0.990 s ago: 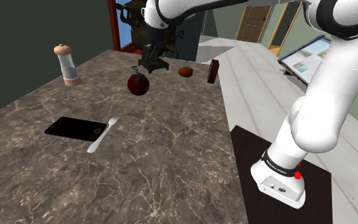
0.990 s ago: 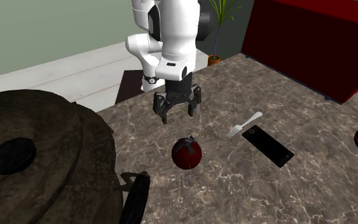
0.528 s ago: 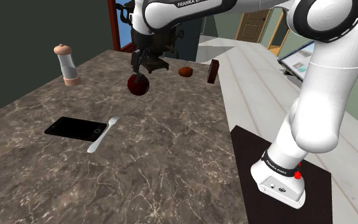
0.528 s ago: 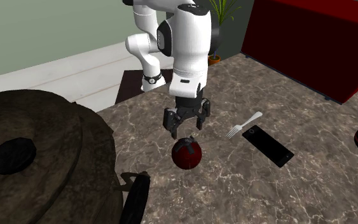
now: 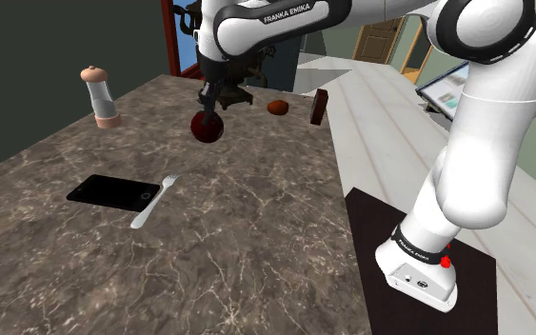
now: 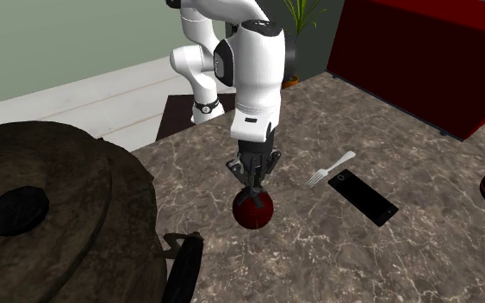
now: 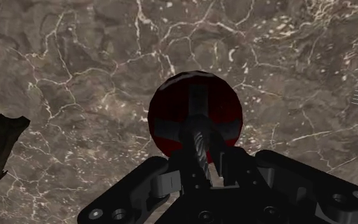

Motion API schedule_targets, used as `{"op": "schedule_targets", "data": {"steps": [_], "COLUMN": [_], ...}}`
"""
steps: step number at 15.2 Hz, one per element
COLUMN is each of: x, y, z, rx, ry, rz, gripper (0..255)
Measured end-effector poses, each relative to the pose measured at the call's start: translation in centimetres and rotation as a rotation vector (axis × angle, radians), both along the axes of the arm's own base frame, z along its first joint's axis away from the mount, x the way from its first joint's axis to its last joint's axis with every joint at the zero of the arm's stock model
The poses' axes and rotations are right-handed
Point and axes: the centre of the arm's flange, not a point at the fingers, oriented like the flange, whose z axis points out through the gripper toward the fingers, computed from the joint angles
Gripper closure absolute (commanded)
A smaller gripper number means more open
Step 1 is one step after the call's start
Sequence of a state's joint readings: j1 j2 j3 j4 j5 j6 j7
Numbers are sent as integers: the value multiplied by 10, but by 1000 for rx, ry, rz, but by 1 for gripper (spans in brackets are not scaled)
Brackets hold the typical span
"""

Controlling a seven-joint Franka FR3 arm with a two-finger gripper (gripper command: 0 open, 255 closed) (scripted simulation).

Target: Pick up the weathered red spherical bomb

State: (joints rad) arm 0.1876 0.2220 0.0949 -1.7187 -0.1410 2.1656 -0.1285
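The dark red round bomb (image 5: 206,128) with black bands rests on the marble counter (image 5: 256,219), toward its far side. My black gripper (image 5: 214,103) stands straight above it, pointing down. From the second exterior view the gripper (image 6: 251,182) sits right on top of the bomb (image 6: 253,210). Along the hand, the bomb (image 7: 171,108) lies just beyond the fingers, and the gripper (image 7: 199,170) is shut on the dark twisted fuse stem that rises from the bomb's top.
A black phone (image 5: 113,192) and a fork (image 5: 154,201) lie nearer on the counter. A grinder (image 5: 101,95) stands at the shoulder view's left. A brown round thing (image 5: 277,107), a small dark box (image 5: 320,107) and a dark urn (image 6: 51,224) stand behind the bomb.
The gripper has come down from above onto the bomb, and its fingers, spread wide before, have closed on the fuse stem. The bomb has not moved.
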Motion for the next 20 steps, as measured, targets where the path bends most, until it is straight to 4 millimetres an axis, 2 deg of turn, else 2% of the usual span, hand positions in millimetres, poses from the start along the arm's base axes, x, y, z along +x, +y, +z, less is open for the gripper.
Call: {"op": "schedule_targets", "data": {"steps": [8,20], "x": [0,-1], "y": [0,-2], "z": [2,63], "rx": [0,0], "ry": [0,1], "rz": [1,0], "gripper": [255,255]}}
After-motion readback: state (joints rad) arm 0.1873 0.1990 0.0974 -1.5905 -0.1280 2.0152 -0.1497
